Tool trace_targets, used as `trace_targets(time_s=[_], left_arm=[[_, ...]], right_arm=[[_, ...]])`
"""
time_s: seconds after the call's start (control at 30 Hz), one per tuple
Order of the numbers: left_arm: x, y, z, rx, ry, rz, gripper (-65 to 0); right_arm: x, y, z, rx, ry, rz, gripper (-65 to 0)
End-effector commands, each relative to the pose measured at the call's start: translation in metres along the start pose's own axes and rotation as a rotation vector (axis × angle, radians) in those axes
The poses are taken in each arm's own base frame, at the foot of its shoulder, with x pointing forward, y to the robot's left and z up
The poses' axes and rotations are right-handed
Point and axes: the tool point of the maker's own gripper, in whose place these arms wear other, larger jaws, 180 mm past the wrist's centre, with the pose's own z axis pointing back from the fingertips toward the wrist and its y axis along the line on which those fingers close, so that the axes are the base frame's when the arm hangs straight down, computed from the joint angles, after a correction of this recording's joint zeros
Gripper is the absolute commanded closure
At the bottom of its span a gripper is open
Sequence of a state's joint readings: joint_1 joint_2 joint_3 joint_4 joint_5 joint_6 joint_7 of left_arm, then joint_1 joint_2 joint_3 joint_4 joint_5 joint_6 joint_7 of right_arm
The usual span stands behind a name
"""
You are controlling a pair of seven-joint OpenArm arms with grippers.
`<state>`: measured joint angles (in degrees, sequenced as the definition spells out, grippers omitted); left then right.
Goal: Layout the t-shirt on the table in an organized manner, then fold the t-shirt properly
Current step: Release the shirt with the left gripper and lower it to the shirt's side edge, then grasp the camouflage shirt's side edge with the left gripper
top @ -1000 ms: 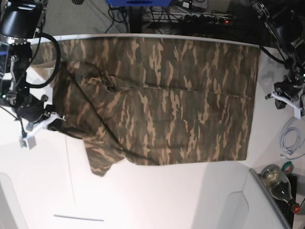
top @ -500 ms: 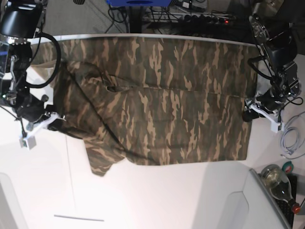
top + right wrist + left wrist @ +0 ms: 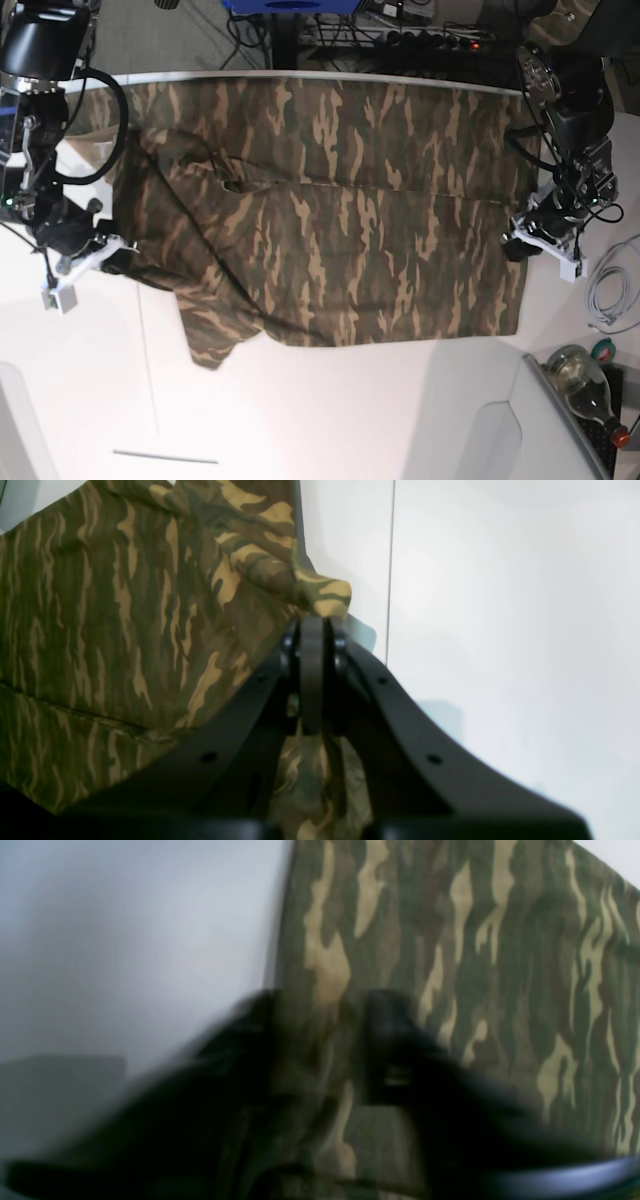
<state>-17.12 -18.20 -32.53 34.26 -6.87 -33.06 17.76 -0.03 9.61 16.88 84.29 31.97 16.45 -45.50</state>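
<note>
The camouflage t-shirt (image 3: 330,220) lies spread across the white table (image 3: 350,420), its left part bunched and folded over. My right gripper (image 3: 112,255) is at the shirt's left side. In the right wrist view it (image 3: 314,622) is shut on a raised fold of the t-shirt (image 3: 100,605). My left gripper (image 3: 515,245) is at the shirt's right edge. The left wrist view is blurred. There my left gripper (image 3: 320,1005) stands with its jaws apart, astride the straight edge of the t-shirt (image 3: 500,965).
A coiled white cable (image 3: 610,290) and a glass bottle (image 3: 585,385) lie at the table's right edge. A thin dark seam line (image 3: 390,555) crosses the table near the right gripper. Cables and a power strip (image 3: 430,38) sit behind the far edge.
My left arm has moved in from the table's right side to the shirt's right edge. The right arm and the cloth it holds have not moved.
</note>
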Motion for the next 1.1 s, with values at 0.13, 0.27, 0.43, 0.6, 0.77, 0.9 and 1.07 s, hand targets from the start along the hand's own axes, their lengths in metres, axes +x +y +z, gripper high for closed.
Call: trace_targets(time_s=[0.13, 0.27, 0.43, 0.6, 0.77, 0.9, 1.07], left_arm=[[0.013, 0.000, 0.003, 0.001, -0.001, -0.044, 0.0], [0.031, -0.002, 0.011, 0.011, -0.050, -0.103, 0.0], [0.035, -0.004, 0.028, 0.035, -0.029, -0.194, 0.0], [0.022, -0.009, 0.041, 0.046, 0.070, -0.293, 0.0], [0.024, -0.015, 0.065, 0.082, 0.099, -0.382, 0.0], [0.016, -0.020, 0.081, 0.104, 0.138, -0.442, 0.0], [-0.008, -0.025, 0.089, 0.101, 0.179, -0.441, 0.0]], right_arm=[[0.018, 0.001, 0.004, 0.008, -0.054, 0.017, -0.2], [0.018, 0.001, 0.004, 0.008, -0.052, 0.017, -0.2], [0.018, 0.001, 0.004, 0.008, -0.052, 0.017, -0.2], [0.018, 0.001, 0.004, 0.009, -0.052, 0.016, -0.2], [0.018, 0.001, 0.004, 0.009, -0.054, 0.016, -0.2], [0.017, 0.002, 0.003, 0.011, -0.051, 0.014, -0.2], [0.017, 0.002, 0.003, 0.012, -0.050, 0.012, -0.2]])
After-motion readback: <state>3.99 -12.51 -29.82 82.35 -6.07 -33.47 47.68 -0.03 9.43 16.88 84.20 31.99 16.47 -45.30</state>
